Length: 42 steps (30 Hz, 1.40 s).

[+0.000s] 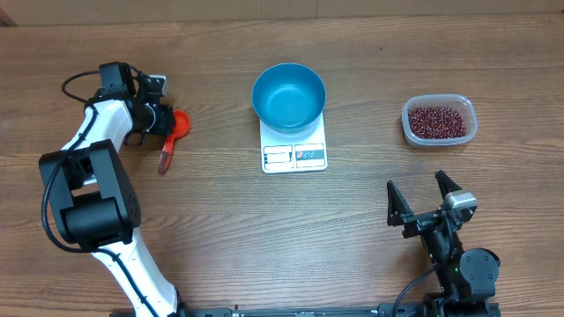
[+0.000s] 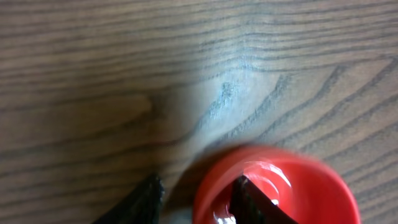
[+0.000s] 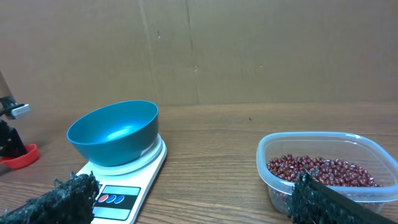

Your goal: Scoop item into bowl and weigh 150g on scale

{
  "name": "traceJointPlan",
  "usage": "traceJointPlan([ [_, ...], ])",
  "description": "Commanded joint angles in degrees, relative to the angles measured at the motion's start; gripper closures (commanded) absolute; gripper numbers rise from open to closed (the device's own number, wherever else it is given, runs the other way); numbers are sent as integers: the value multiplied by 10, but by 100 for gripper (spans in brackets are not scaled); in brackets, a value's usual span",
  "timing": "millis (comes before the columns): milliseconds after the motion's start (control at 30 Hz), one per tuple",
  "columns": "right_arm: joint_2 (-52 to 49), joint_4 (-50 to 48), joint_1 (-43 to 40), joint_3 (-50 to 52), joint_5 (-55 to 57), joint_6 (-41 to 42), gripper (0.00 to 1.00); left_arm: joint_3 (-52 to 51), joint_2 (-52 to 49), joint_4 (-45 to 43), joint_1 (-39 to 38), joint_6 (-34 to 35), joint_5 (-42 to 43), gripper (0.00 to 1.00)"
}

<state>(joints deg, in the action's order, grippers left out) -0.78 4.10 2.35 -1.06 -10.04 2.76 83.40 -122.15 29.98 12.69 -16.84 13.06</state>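
The left end effector (image 2: 198, 202) is at the upper left of the overhead frame, low over the red scoop (image 1: 174, 132) that lies on the table (image 1: 264, 238). In the left wrist view its fingers are partly apart. One finger (image 2: 252, 202) is inside the cup of the scoop. The other is outside, with a thin strip of table between it and the red wall, so it is not pinching the scoop.

The right end effector (image 1: 421, 198) is at the lower right, spread wide and holding nothing.

The blue bowl (image 1: 289, 95) stands on the white scale (image 1: 294, 155) at the upper middle and looks empty. The beans (image 1: 436, 121) lie in a clear tub (image 1: 474, 123) at the upper right, well apart from the bowl.
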Motion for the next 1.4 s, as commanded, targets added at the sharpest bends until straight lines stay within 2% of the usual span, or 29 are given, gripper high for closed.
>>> traceJointPlan([
  [0,6,-2,3,6,6,-2,0,7,-23,-5,-12,-2,5,69],
  [67,6,-2,3,6,6,-2,0,7,-23,-12,-15,3,5,76],
  [133,6,-2,3,6,6,-2,0,7,-23,-20,-19,6,5,94],
  [167,6,-2,3,6,6,-2,0,7,-23,-21,-20,6,5,96],
  [300,6,-2,3,6,6,-2,0,10,-18,-22,-22,38,5,96],
  [433,6,-2,3,6,6,-2,0,33,-1,-2,-17,124,5,96],
  [733,6,-2,3,6,6,-2,0,136,112,167,-11,424,5,96],
  [900,6,-2,3,6,6,-2,0,141,191,254,-12,545,10,96],
  [1133,6,-2,3,6,6,-2,0,141,266,350,-27,596,20,96],
  [1367,6,-2,3,6,6,-2,0,139,278,406,-71,635,15,96],
])
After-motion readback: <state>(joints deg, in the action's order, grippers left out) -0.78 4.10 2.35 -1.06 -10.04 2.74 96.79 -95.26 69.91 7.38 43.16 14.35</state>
